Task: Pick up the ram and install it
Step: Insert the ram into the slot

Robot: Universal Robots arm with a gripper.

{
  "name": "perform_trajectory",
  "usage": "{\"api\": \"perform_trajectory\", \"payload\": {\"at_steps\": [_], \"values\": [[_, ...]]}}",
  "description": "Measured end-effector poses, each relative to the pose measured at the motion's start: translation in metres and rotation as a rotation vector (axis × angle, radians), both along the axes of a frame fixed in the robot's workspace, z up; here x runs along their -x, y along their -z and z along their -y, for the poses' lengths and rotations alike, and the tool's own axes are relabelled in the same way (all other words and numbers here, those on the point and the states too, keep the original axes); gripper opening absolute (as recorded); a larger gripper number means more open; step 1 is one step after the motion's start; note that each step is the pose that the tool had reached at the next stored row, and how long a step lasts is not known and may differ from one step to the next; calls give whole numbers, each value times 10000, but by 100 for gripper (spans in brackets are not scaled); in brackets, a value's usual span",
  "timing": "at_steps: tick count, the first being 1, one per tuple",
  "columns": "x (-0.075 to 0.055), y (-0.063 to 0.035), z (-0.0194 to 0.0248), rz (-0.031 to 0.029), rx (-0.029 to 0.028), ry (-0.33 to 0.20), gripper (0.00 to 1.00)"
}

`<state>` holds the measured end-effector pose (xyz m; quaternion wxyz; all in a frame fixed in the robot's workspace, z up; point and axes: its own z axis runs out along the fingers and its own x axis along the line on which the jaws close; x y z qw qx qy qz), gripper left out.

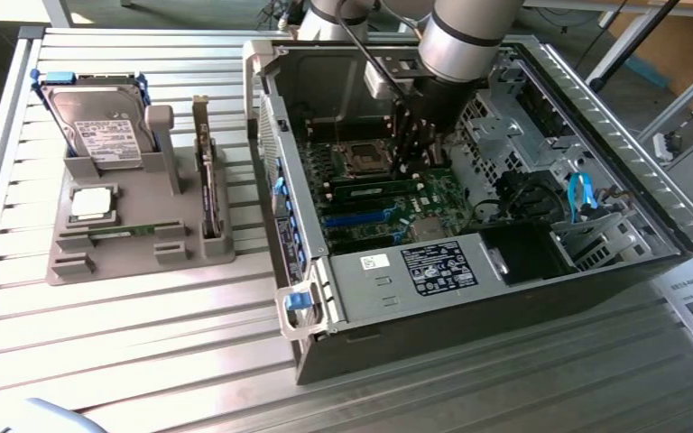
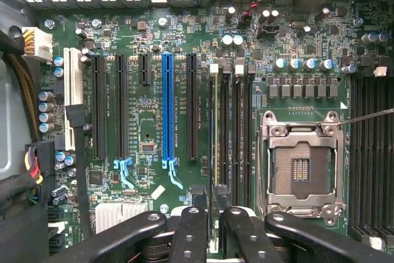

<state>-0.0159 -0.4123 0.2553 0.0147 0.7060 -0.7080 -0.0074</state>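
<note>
Gripper (image 2: 211, 204), fingers just above the ram (image 1: 374, 189), which stands on edge over the memory slots (image 2: 237, 133) mid-motherboard (image 2: 203, 35), between the blue card slot (image 2: 167, 106) and the open processor socket (image 2: 301, 167). Seating goes best with the stick upright, parallel to its slot, pressed evenly at both ends so neither latch jams.

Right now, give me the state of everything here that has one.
Computer case: open, side panel off.
Processor socket: empty.
Ram: standing upright beside the socket, under the gripper.
Gripper: inside the case, above the ram's end.
Hard drive: upright in the tray.
Processor: flat in the tray.
Expansion card: on edge in the tray.
</note>
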Motion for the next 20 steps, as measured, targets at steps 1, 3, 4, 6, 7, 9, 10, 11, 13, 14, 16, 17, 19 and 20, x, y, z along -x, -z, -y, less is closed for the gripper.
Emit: {"api": "perform_trajectory", "payload": {"at_steps": [1, 3, 4, 6, 7, 9, 10, 11, 13, 14, 16, 17, 19, 20], "values": [[0, -12, 0, -2, 4, 0, 19], [0, -80, 0, 0, 0, 0, 19], [0, -175, 0, 0, 1, 0, 19], [0, -479, -1, 0, 2, 0, 19], [0, -496, -1, 0, 6, 0, 19], [0, -519, -1, 0, 6, -1, 19], [0, -531, -1, 0, 6, 0, 19], [0, -558, -1, 0, 8, 0, 19], [0, -592, -2, 0, 12, -1, 19], [0, -612, -2, 0, 15, -1, 19], [0, -650, -2, 0, 17, 0, 19], [0, -667, -3, 0, 18, 0, 19], [0, -700, -3, 0, 24, 0, 19], [0, -716, -3, 0, 27, 0, 19]]}}
